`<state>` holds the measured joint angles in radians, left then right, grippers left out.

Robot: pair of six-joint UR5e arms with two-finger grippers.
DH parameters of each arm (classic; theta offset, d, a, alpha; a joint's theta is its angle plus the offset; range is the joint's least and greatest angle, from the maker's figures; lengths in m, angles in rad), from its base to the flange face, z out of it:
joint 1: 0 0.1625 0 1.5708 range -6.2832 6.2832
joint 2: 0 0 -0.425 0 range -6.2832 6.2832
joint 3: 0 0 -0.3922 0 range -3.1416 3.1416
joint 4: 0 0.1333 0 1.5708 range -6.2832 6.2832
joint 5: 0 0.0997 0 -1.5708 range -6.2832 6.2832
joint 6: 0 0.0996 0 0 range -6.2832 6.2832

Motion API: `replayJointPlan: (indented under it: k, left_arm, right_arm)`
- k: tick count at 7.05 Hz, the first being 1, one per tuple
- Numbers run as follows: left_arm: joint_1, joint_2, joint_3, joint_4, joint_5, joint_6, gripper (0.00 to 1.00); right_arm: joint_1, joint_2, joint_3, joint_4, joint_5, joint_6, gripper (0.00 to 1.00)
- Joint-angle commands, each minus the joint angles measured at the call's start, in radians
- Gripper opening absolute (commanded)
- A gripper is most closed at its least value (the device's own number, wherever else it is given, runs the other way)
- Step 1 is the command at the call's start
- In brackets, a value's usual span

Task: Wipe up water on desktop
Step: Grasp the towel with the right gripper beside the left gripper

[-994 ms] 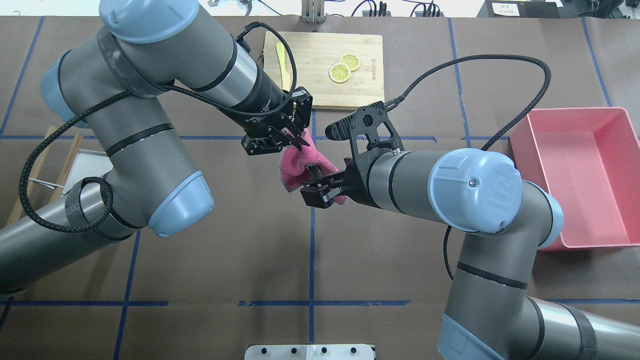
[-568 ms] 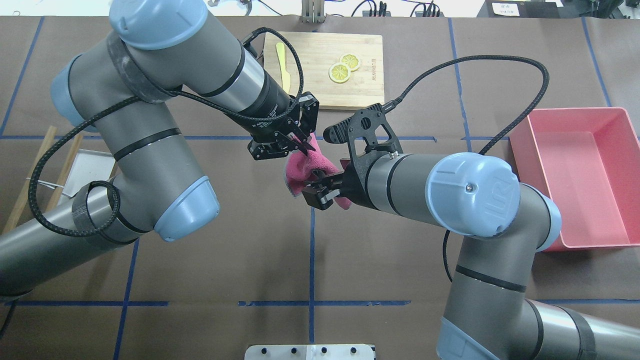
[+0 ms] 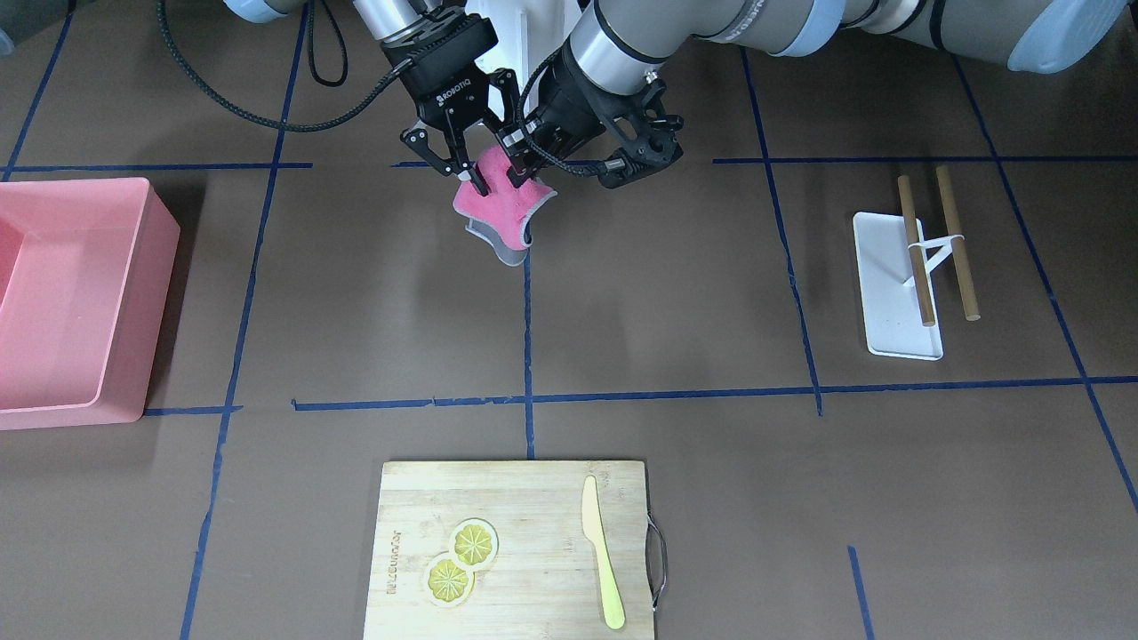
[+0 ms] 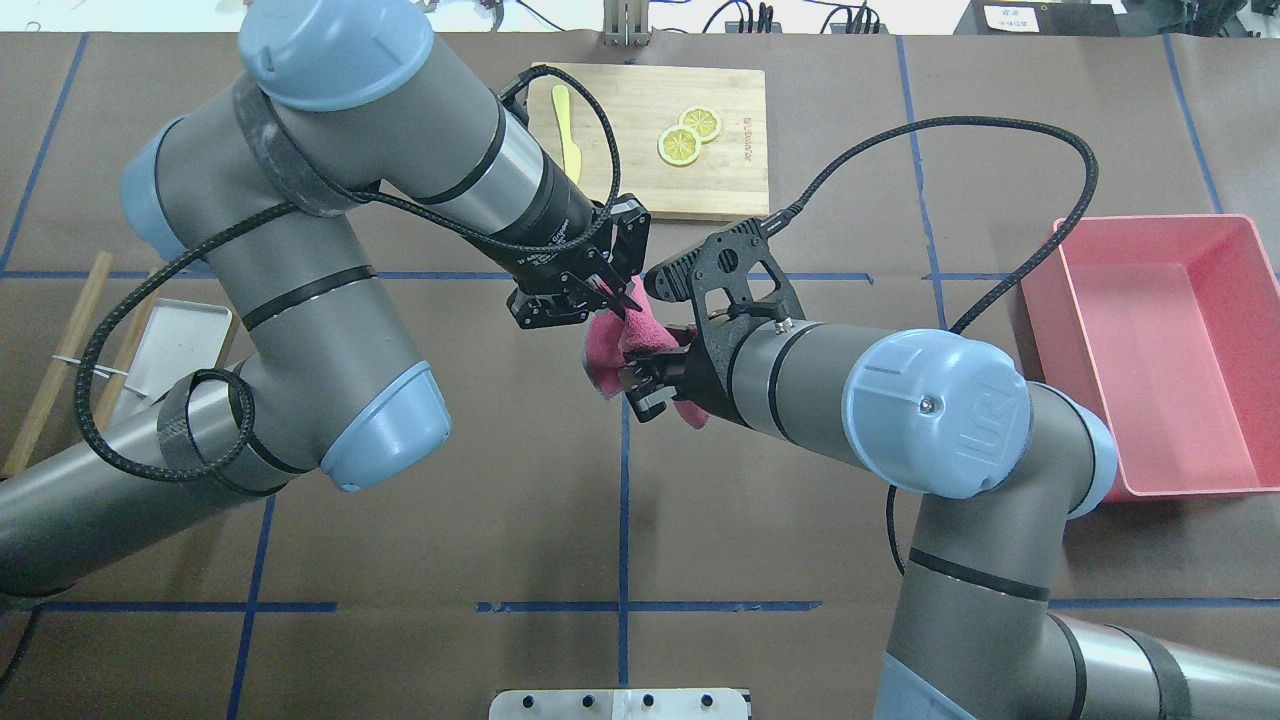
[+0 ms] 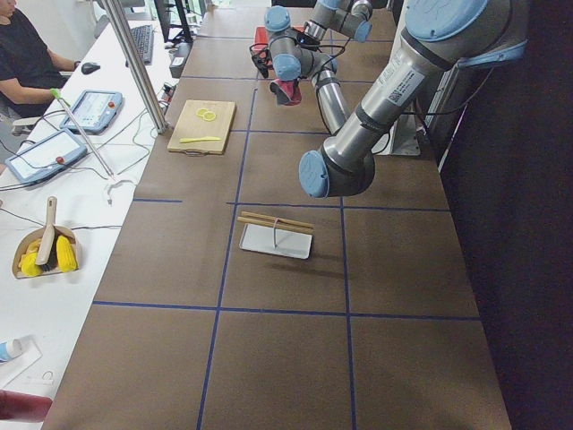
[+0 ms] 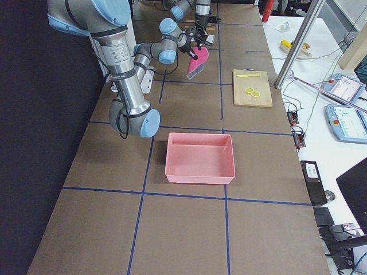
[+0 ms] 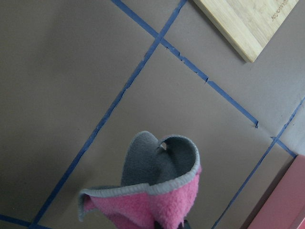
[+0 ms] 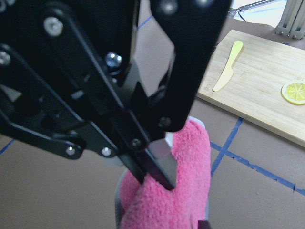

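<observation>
A pink cloth with a grey back hangs bunched between my two grippers, above the brown desktop near its middle tape line. My left gripper is shut on the cloth's upper edge. My right gripper is closing on the nearer edge, close beside the left one. In the front view the cloth droops below the left gripper and the right gripper. The left wrist view shows the cloth hanging. I see no water on the desktop.
A bamboo cutting board with two lemon slices and a yellow knife lies at the far side. A pink bin stands at the right. A white tray with wooden sticks lies at the left.
My left arm has moved right and toward the robot with the cloth. The two grippers have drawn closer, and the cloth has bunched up between them.
</observation>
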<state>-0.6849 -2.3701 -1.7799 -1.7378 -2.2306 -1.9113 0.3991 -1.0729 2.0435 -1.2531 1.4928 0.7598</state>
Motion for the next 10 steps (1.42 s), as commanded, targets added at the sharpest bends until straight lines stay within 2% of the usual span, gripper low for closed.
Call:
replayJointPlan:
  k: [1,2,3,4,5,6,7,8,10]
  left_arm:
    - [0.001,-0.003,0.002,-0.009,0.0,0.0,0.09]
    - [0.001,-0.001,0.008,-0.022,0.0,0.002,0.24]
    - [0.001,0.0,0.007,-0.026,0.0,0.005,0.46]
    - [-0.001,0.003,-0.001,-0.034,0.009,0.011,0.84]
    - [-0.014,0.009,-0.013,-0.034,0.055,0.02,1.0]
    - [-0.074,0.018,-0.016,-0.034,0.054,0.021,1.0]
    - [-0.126,0.053,-0.047,-0.034,0.049,0.021,1.0]
    - [-0.171,0.155,-0.129,-0.035,0.045,0.028,1.0]
    - [-0.243,0.245,-0.168,-0.026,0.029,0.151,1.0]
  right_arm:
    - [-0.029,-0.007,0.004,-0.005,-0.081,-0.004,0.07]
    - [-0.037,-0.007,0.004,-0.008,-0.097,-0.004,0.03]
    - [-0.042,-0.009,0.015,-0.017,-0.092,0.009,0.0]
    - [-0.043,-0.007,0.02,-0.066,-0.098,0.01,0.0]
    - [-0.039,-0.019,0.038,-0.115,-0.095,0.021,0.0]
    - [-0.04,-0.036,0.061,-0.229,-0.077,0.054,0.0]
    - [-0.036,-0.041,0.084,-0.368,0.013,0.123,0.0]
    - [-0.026,-0.038,0.078,-0.491,0.045,0.186,0.0]
    - [-0.02,-0.024,-0.039,-0.514,0.165,0.286,0.0]
